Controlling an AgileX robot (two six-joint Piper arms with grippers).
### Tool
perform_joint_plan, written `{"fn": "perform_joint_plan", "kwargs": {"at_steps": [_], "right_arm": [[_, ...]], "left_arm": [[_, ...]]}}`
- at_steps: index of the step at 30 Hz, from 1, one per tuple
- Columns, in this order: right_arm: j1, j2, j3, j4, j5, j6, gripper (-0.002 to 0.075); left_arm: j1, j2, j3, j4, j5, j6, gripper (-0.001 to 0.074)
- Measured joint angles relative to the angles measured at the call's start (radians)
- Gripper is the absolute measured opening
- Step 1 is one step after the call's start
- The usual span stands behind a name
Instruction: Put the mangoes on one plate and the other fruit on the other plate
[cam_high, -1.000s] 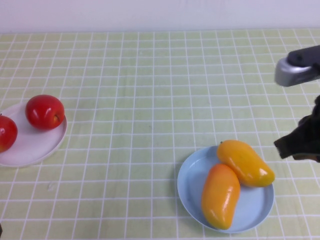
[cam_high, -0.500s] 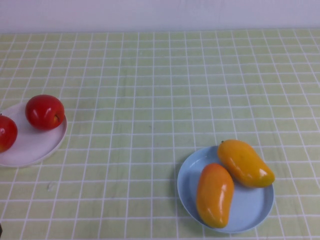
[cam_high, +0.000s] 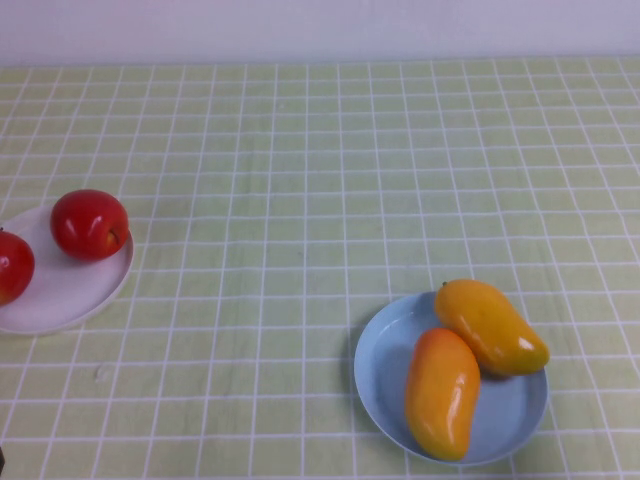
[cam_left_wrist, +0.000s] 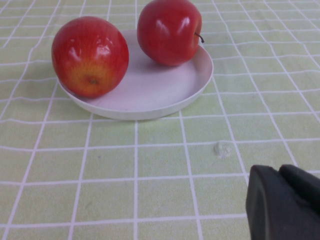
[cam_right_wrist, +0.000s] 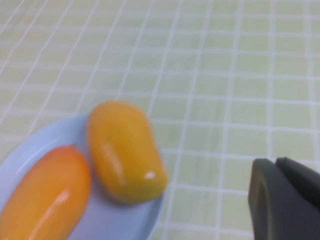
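Observation:
Two yellow-orange mangoes (cam_high: 491, 326) (cam_high: 441, 392) lie side by side on the light blue plate (cam_high: 376, 365) at the front right. Two red apples (cam_high: 90, 224) (cam_high: 12, 265) sit on the white plate (cam_high: 75, 288) at the left edge. Neither arm shows in the high view. In the left wrist view my left gripper (cam_left_wrist: 280, 172) is shut and empty, short of the white plate (cam_left_wrist: 145, 95) with its apples (cam_left_wrist: 90, 56) (cam_left_wrist: 170, 31). In the right wrist view my right gripper (cam_right_wrist: 275, 162) is shut and empty, off to the side of the blue plate (cam_right_wrist: 120, 220) and mangoes (cam_right_wrist: 126, 150) (cam_right_wrist: 45, 192).
A green checked cloth (cam_high: 300, 200) covers the whole table. A white wall runs along the far edge. A small crease or speck marks the cloth (cam_left_wrist: 221, 148) near the white plate.
My right arm has drawn back out of the high view at the right. The front mango rocked slightly on the blue plate and settled.

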Motion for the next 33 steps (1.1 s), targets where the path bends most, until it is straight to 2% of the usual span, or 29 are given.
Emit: {"fn": "perform_joint_plan", "kwargs": {"at_steps": [1, 4, 8, 19, 28, 31, 33], "right_arm": [[-0.062, -0.040, 0.071, -0.004, -0.092, 0.000, -0.0015], [-0.169, -0.150, 0.216, -0.007, -0.240, 0.000, -0.0015], [-0.239, -0.300, 0.350, -0.009, -0.317, 0.000, -0.0015], [-0.251, -0.588, 0.371, -0.010, -0.170, 0.000, -0.0015], [-0.251, -0.602, 0.373, -0.010, -0.116, -0.008, -0.0015], [-0.251, -0.602, 0.373, 0.090, -0.111, -0.145, -0.0015], [-0.251, -0.602, 0.373, 0.216, -0.099, -0.331, -0.0015]], "left_arm": [[0.000, 0.000, 0.000, 0.000, 0.000, 0.000, 0.0001], [0.000, 0.000, 0.000, 0.000, 0.000, 0.000, 0.0001], [0.000, 0.000, 0.000, 0.000, 0.000, 0.000, 0.0001], [0.000, 0.000, 0.000, 0.000, 0.000, 0.000, 0.0001], [0.000, 0.000, 0.000, 0.000, 0.000, 0.000, 0.0001], [0.000, 0.000, 0.000, 0.000, 0.000, 0.000, 0.0001], [0.000, 0.000, 0.000, 0.000, 0.000, 0.000, 0.0001]]}}
